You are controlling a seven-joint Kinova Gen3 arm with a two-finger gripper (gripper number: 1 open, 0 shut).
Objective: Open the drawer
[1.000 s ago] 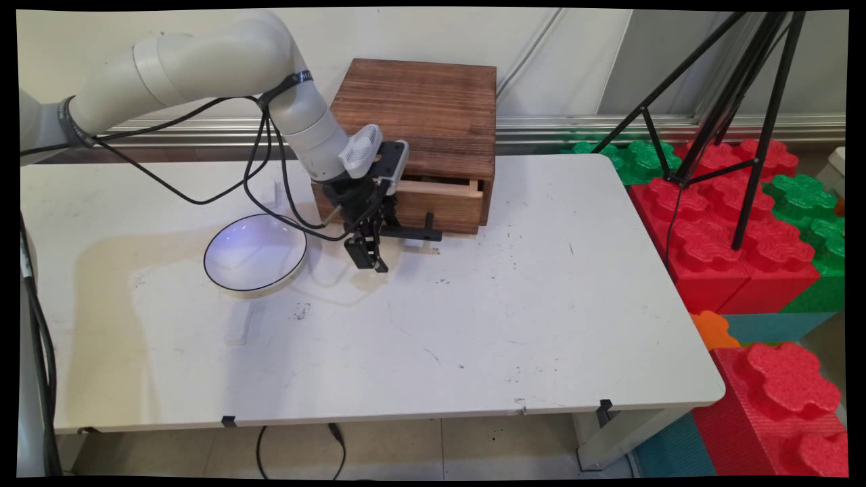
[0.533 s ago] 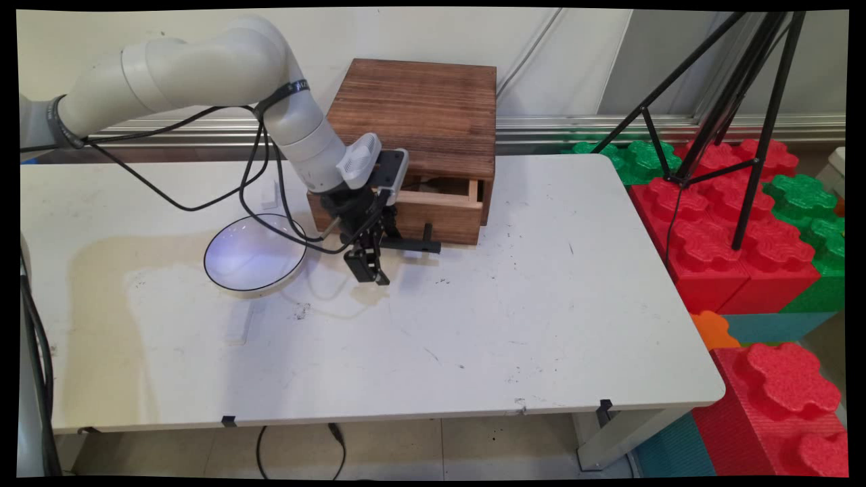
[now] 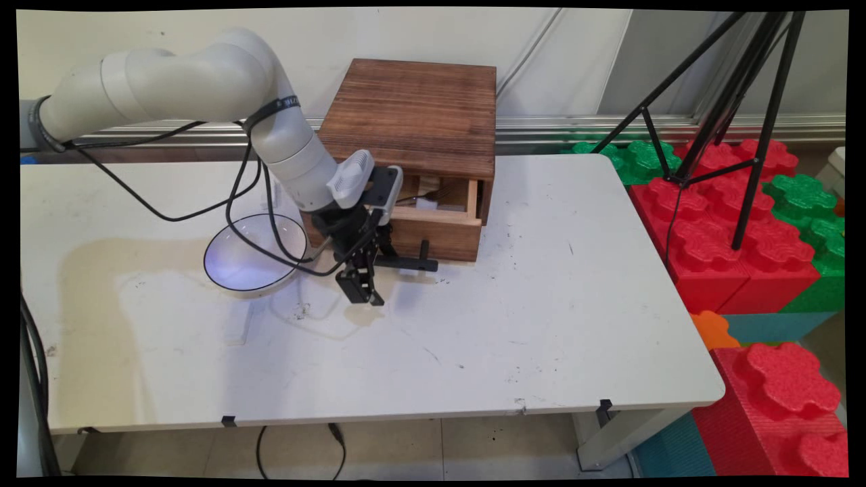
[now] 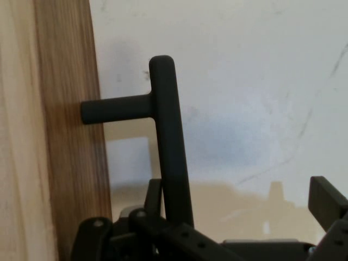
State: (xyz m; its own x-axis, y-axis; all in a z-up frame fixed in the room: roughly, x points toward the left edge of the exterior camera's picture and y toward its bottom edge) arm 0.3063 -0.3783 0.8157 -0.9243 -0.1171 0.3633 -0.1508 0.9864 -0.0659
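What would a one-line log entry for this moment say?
gripper: open, around handle | drawer: part open, in box | plate: beside gripper

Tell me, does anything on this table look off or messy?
A few things. The drawer of the wooden box stands partly pulled out, with the gripper at its black handle. The table has dark scuffs. The bowl sits upright; nothing looks spilled.

Overhead main view; close hand view shares handle (image 3: 413,262).
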